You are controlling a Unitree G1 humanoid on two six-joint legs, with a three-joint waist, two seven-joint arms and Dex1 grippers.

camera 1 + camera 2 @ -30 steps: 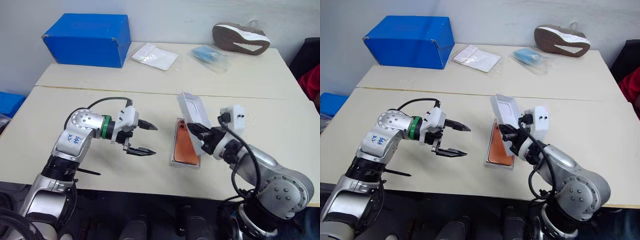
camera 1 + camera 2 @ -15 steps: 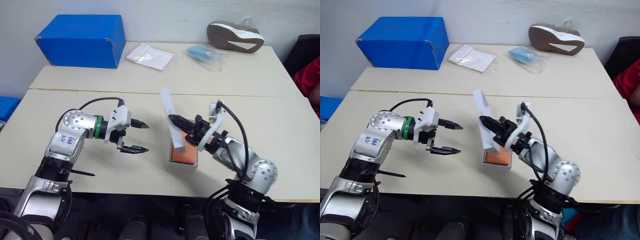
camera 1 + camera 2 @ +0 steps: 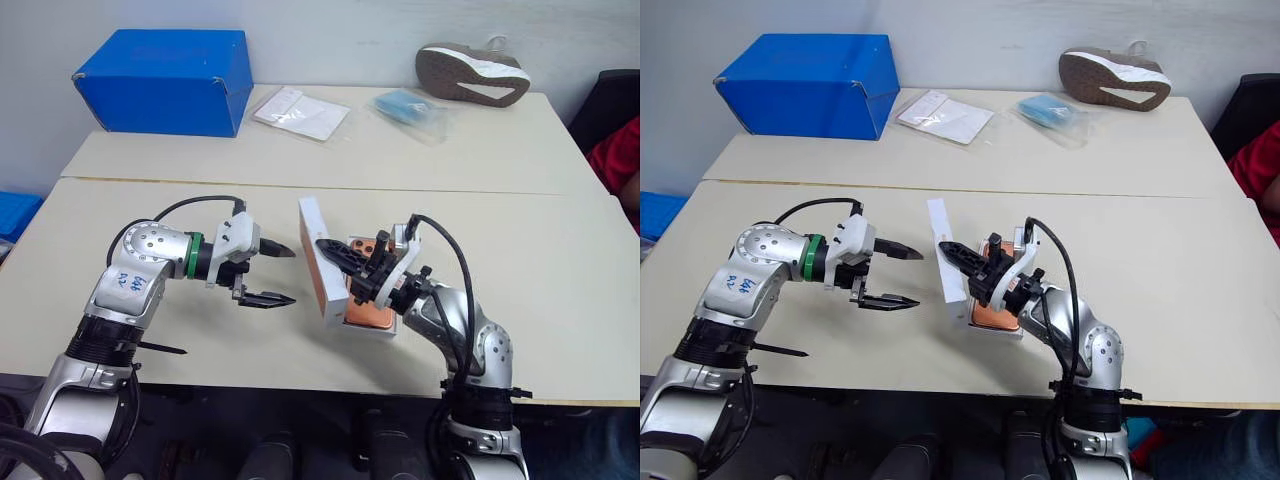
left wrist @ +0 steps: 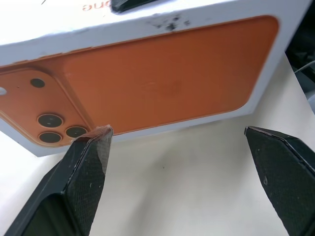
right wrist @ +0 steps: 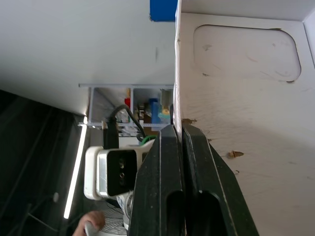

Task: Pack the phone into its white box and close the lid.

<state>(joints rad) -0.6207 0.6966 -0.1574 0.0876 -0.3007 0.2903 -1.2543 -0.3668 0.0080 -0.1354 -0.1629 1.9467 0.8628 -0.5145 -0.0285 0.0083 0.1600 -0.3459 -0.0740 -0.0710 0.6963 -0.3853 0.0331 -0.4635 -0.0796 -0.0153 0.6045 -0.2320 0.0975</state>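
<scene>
The right pincer [image 3: 333,251] is clenched on one wall of the lid [image 3: 312,256], a shallow white rectangular cardboard tray with an orange phone picture printed on its outer face. The lid stands on edge, tilted, just beside the white box [image 3: 372,316], a shallow pale rectangular carton lying flat on the counter [image 3: 560,250]. The phone [image 3: 368,303], a flat orange-copper slab, already lies inside the white box. Beyond the lid from the white box, the left pincer [image 3: 280,275] hangs released, jaws wide, touching nothing.

The step in hand looks like closing: the phone is packed, the lid is not yet on. The next move likely calls for turning the lid hollow side down, squaring it over the white box and lowering it evenly.

The counter is two pale cream tables pushed together. Well behind the white box sit a big blue cardboard box [image 3: 165,80], a flat white packet [image 3: 300,112], a blue bagged item [image 3: 412,108] and a brown shoe [image 3: 472,75].
</scene>
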